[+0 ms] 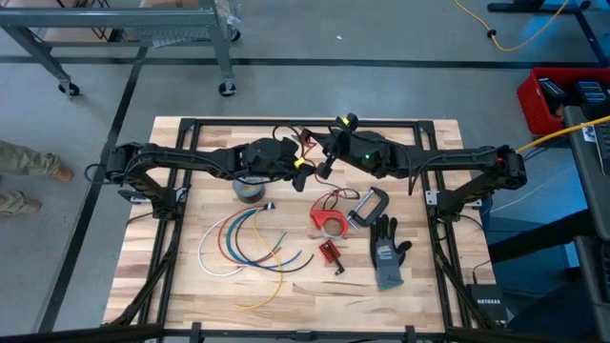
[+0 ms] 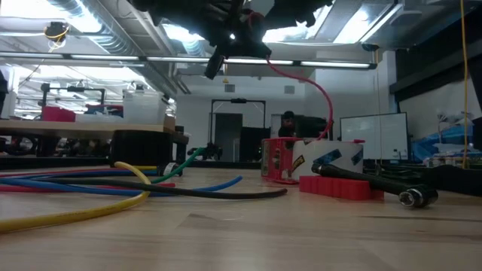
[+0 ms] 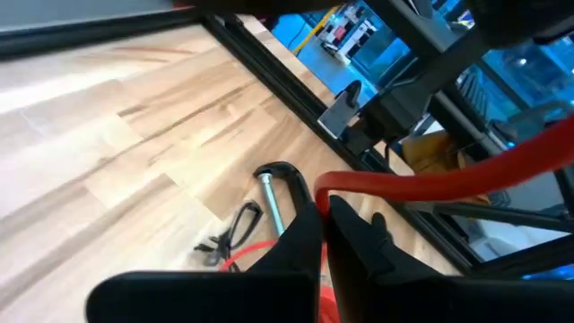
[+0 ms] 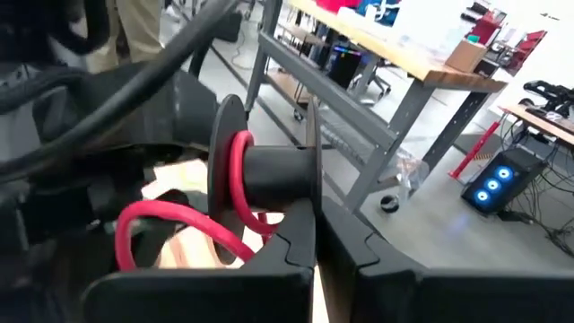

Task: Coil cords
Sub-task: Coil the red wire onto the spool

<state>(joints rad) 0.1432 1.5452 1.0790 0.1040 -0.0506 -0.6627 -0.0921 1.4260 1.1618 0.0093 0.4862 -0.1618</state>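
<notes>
Above the wooden table (image 1: 191, 191), the left gripper (image 3: 323, 211) is clenched on the thin red cord (image 3: 421, 184); the right gripper (image 4: 314, 229), at its three o'clock, pinches the rim of a black spool.

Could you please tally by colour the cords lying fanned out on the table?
white cord: 1
red cord: 1
blue cord: 1
green cord: 1
yellow cord: 1
dark cord: 1
Total: 6
</notes>
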